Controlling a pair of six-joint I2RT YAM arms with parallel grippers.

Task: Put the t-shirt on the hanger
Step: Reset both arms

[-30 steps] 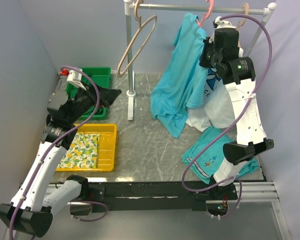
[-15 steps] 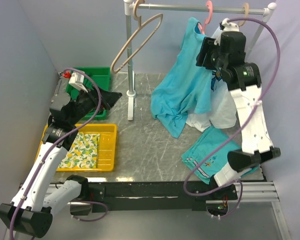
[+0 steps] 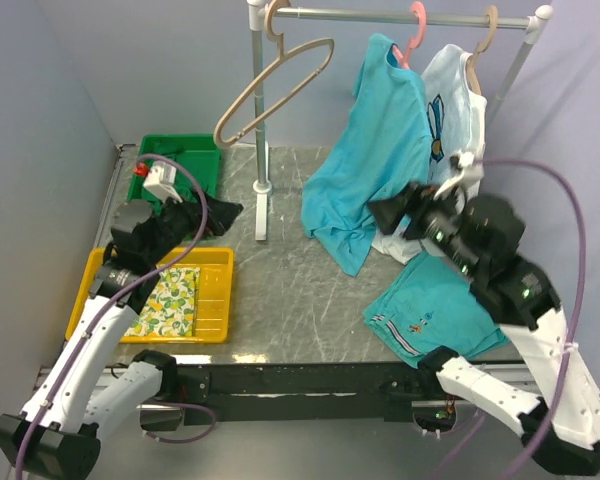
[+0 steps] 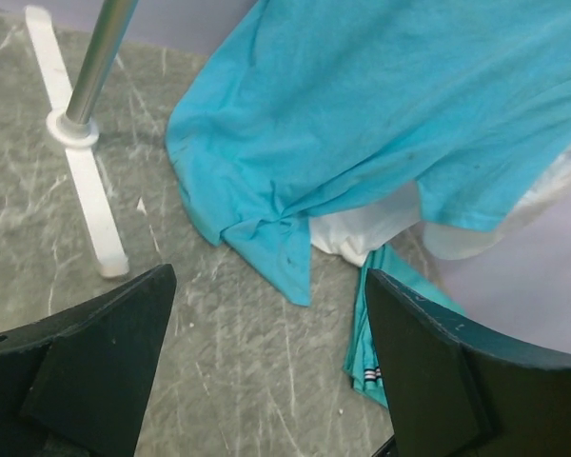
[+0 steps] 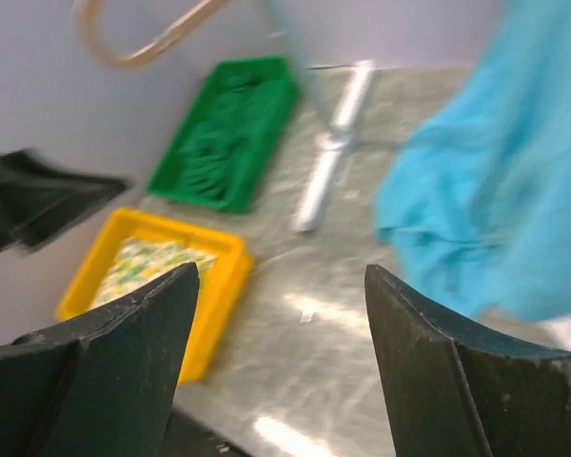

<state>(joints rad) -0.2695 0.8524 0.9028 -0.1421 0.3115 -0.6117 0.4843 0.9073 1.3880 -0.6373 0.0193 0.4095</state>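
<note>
Rail (image 3: 400, 16) runs across the far side, held by a post (image 3: 259, 120) on a white foot.

T-shirt (image 3: 375, 150): hangs from the hanger (image 3: 417, 18) at the right part of the rail. Only the pink hook shows above the collar. The cloth hangs lopsided, and its lower left corner, bunched, reaches down to the table (image 3: 290, 290) (the left wrist view shows the corner lying on the marble).

Just right of it, a white shirt (image 3: 450, 90) hangs on a tan hanger (image 3: 490, 25), its bottom tucked behind the t-shirt. A spare tan hanger (image 3: 275, 85) hangs empty, tilted, at the left end of the rail. A teal garment (image 3: 430, 310) lies flat at the near right.

Left side: green bin (image 3: 195, 160) far, yellow tray (image 3: 215, 290) near, with lemon-print cloth (image 3: 165, 300) in it.

Left gripper (image 4: 266, 314): jaws spread wide with nothing between them. It sits over the gap between bin and tray, pointing right toward the t-shirt and well apart from it.

Right gripper (image 5: 284, 286): jaws also wide apart and empty. It sits low at the right, near the t-shirt's lower right edge and in front of the white shirt's bottom, pointing left. In its blurred wrist view the blue cloth is off to the right of the fingers, not between them. Whether a finger brushes the cloth I cannot tell.
</note>
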